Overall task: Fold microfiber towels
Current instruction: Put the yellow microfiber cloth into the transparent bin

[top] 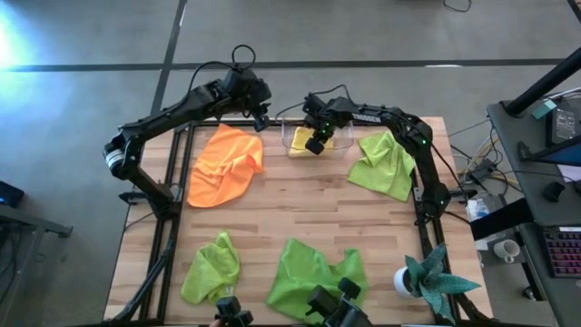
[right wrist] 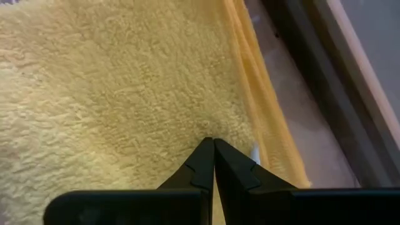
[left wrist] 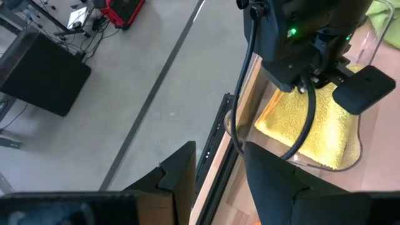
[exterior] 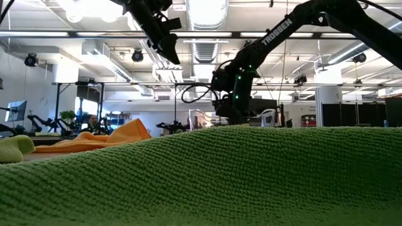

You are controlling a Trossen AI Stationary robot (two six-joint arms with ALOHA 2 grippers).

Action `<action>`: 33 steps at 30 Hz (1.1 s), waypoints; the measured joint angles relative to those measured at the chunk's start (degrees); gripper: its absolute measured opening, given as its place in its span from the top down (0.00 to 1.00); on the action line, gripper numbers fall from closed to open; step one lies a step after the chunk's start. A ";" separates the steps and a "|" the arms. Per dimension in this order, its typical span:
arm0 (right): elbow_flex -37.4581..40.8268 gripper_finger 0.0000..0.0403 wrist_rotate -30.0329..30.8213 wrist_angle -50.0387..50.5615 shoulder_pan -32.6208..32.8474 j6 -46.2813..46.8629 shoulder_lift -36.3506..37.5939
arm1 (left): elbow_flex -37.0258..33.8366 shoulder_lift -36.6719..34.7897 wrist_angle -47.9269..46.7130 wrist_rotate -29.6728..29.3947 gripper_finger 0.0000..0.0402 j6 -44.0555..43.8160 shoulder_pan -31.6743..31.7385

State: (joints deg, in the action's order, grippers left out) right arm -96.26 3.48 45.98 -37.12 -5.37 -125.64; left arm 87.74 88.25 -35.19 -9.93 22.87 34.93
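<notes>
Right claw [right wrist: 213,164]: fingers pressed together, nothing between them, over folded yellow towel [top: 301,146] inside clear plastic bin [top: 291,133] at worktop [top: 300,209] far edge. Left claw [left wrist: 219,169]: fingers apart, empty, apparently raised beyond bin's left end. Orange towel [top: 223,165] crumpled beside bin; three lime green towels [top: 386,163] elsewhere.

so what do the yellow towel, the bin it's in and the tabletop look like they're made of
Yellow towel: soft, matte, looped pile, likely microfiber or terry. Bin: clear, glossy, probably plastic; the towel shows through its wall. Tabletop: pale wood in jointed strips with visible grain, seemingly butcher block.
</notes>
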 joint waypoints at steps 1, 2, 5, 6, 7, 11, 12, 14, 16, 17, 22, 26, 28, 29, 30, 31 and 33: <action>-0.12 0.98 -0.14 0.27 0.00 0.11 0.05 | 0.00 0.00 -0.01 0.00 0.70 0.00 0.00; -0.23 0.98 -0.91 0.46 0.00 0.25 0.22 | 0.00 0.00 -0.01 0.00 0.70 0.00 -0.01; -0.58 0.98 -2.51 0.60 -0.29 0.48 1.37 | 0.00 0.00 -0.02 0.00 0.70 0.00 0.00; -0.62 0.98 -2.54 1.21 -0.42 0.52 1.82 | 0.00 0.00 -0.01 0.00 0.70 0.00 0.00; -0.62 0.98 -2.56 2.23 -0.53 0.51 2.22 | 0.00 0.00 -0.05 0.00 0.70 0.00 0.01; -0.39 0.98 -3.39 5.90 -0.35 0.44 2.33 | 0.00 0.00 -0.05 0.02 0.70 0.01 0.00; -0.09 0.98 -4.03 5.92 -0.20 0.44 2.33 | 0.00 0.00 -0.07 0.02 0.70 0.02 0.01; 0.27 0.98 -6.01 5.70 -0.17 0.46 2.18 | 0.00 0.00 -0.05 0.02 0.70 0.02 -0.01; 0.47 0.98 -6.44 5.50 -0.24 0.44 1.80 | 0.00 0.00 -0.05 0.02 0.70 0.02 -0.01; 0.64 0.98 -6.42 5.36 -0.22 0.44 1.61 | 0.00 0.00 -0.05 0.02 0.70 0.02 0.01; 0.87 0.98 -6.93 4.50 0.00 2.61 0.95 | 0.00 0.00 0.07 0.00 0.70 0.04 0.00; 0.89 0.98 -9.41 4.49 -0.08 9.03 0.26 | 0.00 0.00 0.12 0.02 0.70 0.03 -0.01; 0.91 0.98 -9.70 4.02 -0.08 12.24 0.19 | 0.00 0.00 0.12 0.02 0.70 0.02 -0.01; 0.89 0.98 -9.77 3.58 -0.04 13.59 0.19 | 0.00 0.00 0.12 0.01 0.70 0.02 -0.01; 0.91 0.98 -9.89 3.08 -0.02 15.10 0.19 | 0.00 0.00 0.12 0.02 0.70 0.02 -0.01; 0.91 0.98 -9.89 2.77 -0.02 16.31 0.19 | 0.00 0.00 0.12 0.02 0.70 0.02 -0.01; 0.91 0.98 -10.75 2.79 -0.02 18.07 0.19 | 0.00 0.00 0.12 0.02 0.70 0.02 -0.01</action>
State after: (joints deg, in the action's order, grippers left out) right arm -95.35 -7.28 48.77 -37.15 12.70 -125.45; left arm 87.74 88.25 -35.07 -9.91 22.90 34.92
